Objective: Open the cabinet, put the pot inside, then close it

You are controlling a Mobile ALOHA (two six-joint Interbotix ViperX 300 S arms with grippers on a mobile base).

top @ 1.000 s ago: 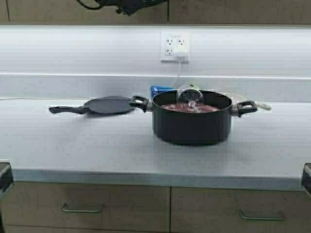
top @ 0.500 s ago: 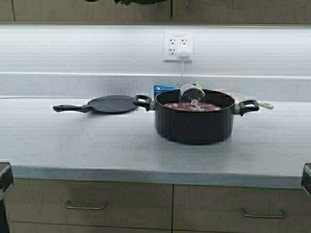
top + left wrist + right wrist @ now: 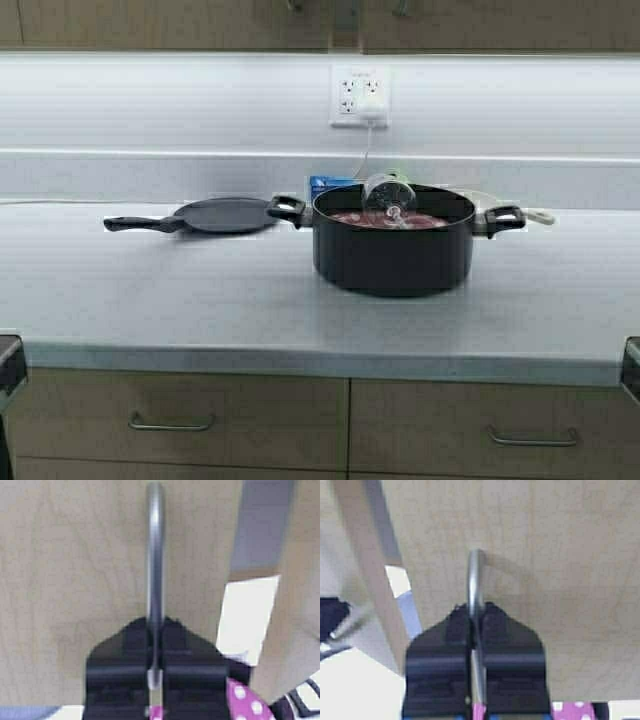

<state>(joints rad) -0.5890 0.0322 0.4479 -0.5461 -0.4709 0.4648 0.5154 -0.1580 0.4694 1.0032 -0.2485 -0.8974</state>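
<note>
While both doors hang ajar, my left pincer point(image 3: 155, 672) is clamped tight on its door handle point(image 3: 154, 555) and my right pincer point(image 3: 475, 672) grips the other handle point(image 3: 475, 585) likewise, so I can swing the cabinet point(image 3: 70, 580) wide. On the counter point(image 3: 200, 300) below, the pot point(image 3: 393, 245) sits beside a flat pan point(image 3: 225, 215), waiting until there is room.
</note>
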